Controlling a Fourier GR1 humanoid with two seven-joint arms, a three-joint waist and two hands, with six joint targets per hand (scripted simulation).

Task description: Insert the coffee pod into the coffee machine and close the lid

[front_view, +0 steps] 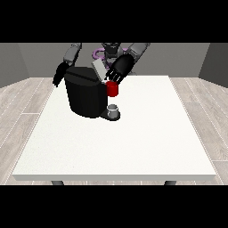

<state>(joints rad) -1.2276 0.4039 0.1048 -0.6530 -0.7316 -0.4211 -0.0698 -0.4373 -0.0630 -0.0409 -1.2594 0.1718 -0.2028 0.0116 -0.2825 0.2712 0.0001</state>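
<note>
The black coffee machine (84,95) stands on the left half of the white table (147,133). Its grey lid (99,69) is tilted up at the top. A red thing at the machine (112,89) sits at its front right. A small grey thing (113,110) rests on the machine's low base below the red thing; I cannot tell it for the pod. The hand at the view's right (119,70) hovers right beside the lid, just above the red thing. The hand at the view's left (59,75) hangs beside the machine's far left corner with relaxed fingers, holding nothing.
The table's front edge (116,177) lies near the camera. The robot's torso (109,51) stands behind the machine. A wooden floor surrounds the table.
</note>
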